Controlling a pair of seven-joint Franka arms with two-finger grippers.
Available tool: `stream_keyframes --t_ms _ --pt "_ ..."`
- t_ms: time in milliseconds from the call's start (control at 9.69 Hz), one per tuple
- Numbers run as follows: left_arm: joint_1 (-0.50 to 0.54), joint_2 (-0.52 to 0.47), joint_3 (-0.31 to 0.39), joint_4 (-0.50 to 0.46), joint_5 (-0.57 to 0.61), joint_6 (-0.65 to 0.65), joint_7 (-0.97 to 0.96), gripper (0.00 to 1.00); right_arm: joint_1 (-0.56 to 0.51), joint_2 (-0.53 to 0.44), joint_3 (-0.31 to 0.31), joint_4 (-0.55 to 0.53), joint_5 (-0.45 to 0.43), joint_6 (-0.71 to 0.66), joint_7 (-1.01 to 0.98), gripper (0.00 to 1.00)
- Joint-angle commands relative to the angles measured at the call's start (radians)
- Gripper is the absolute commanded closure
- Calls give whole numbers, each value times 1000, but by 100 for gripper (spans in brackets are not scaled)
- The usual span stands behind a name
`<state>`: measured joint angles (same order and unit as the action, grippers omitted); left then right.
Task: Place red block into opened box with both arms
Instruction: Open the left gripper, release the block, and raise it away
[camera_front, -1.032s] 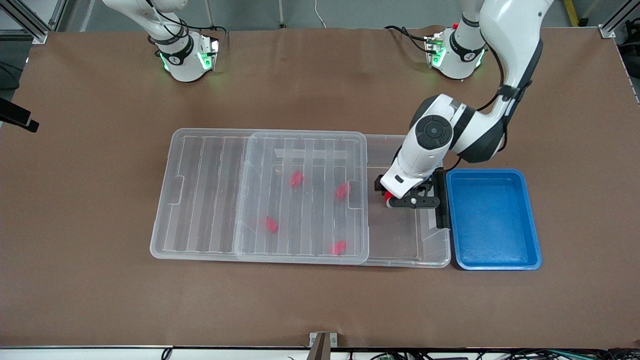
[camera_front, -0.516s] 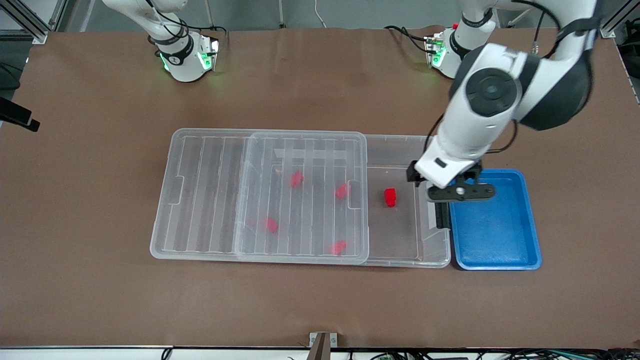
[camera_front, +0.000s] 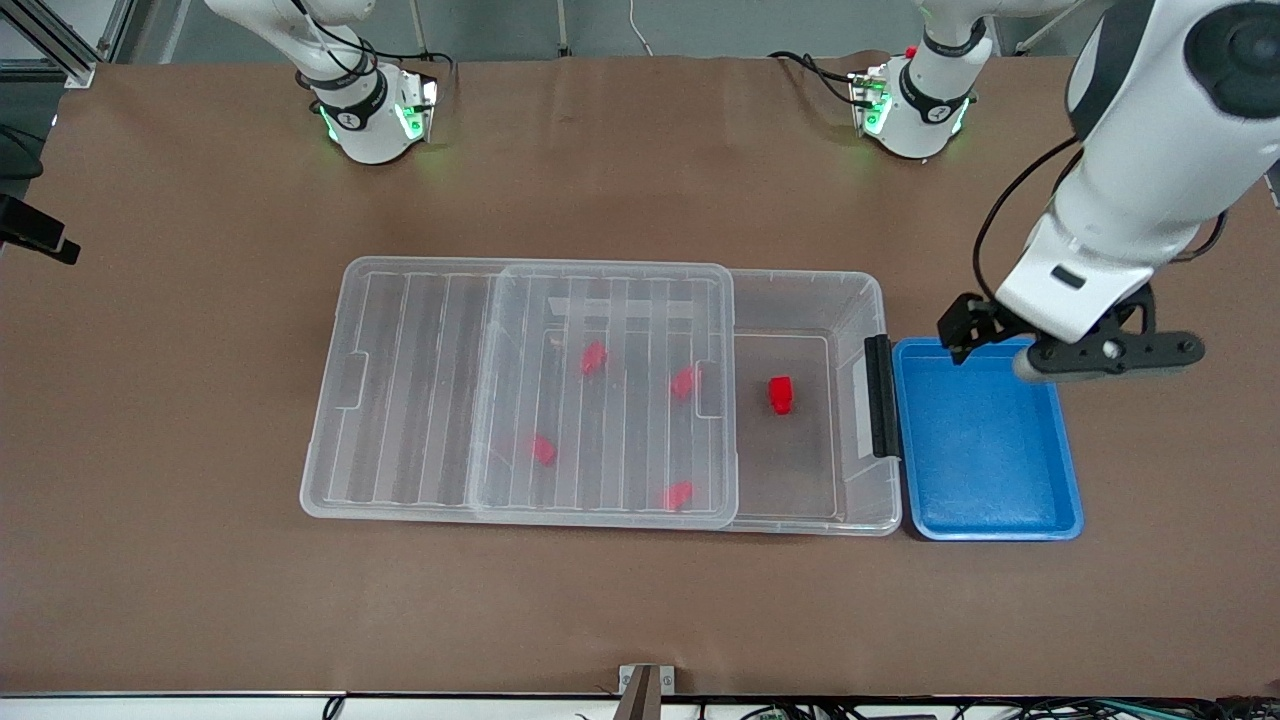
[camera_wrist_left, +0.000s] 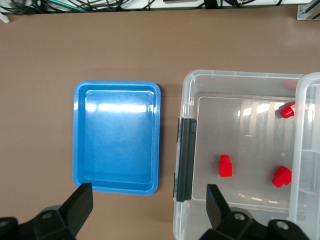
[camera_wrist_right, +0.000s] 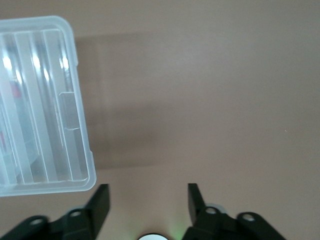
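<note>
A red block (camera_front: 780, 393) (camera_wrist_left: 225, 165) lies alone on the floor of the clear box (camera_front: 880, 300), in the uncovered part near the black handle strip (camera_front: 879, 395). The ribbed lid (camera_front: 420, 390) is slid toward the right arm's end, and several more red blocks (camera_front: 590, 357) show through it. My left gripper (camera_front: 1105, 352) (camera_wrist_left: 148, 205) hangs open and empty, raised over the blue tray's edge. My right gripper (camera_wrist_right: 147, 200) shows in the right wrist view and, cut off, at the left edge of the front view. It is open, holds nothing, and is above bare table beside a lid corner (camera_wrist_right: 75, 170).
A blue tray (camera_front: 985, 450) (camera_wrist_left: 117, 137) with nothing in it sits against the box's handle end, toward the left arm's end. Brown table stretches around the box on all sides. Both arm bases stand at the table's edge farthest from the front camera.
The left gripper let go of the red block in the box's uncovered part. It then rose and swung away to above the blue tray. The block stays where it was set.
</note>
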<state>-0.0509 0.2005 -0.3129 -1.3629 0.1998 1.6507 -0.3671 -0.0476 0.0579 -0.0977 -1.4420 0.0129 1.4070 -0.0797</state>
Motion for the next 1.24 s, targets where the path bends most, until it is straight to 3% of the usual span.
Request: stream_keyframes --t_ms 0,310,516,722,1135 --pt "68 -79 9 -48 -75 -23 151 0 9 10 1 -168 45 140 -83 99" --pt "60 -199 151 -97 -182 -171 310 0 41 98 1 -369 47 425 -156 100" --pt "69 -289 155 -189 -197 -184 333 0 41 201 16 -380 103 509 -242 100" --pt "92 -326 156 -237 -236 -186 333 0 43 237 48 -382 166 514 -247 100" --pt "92 -310 169 -208 -234 -213 352 0 64 270 85 -380 245 517 -241 100"
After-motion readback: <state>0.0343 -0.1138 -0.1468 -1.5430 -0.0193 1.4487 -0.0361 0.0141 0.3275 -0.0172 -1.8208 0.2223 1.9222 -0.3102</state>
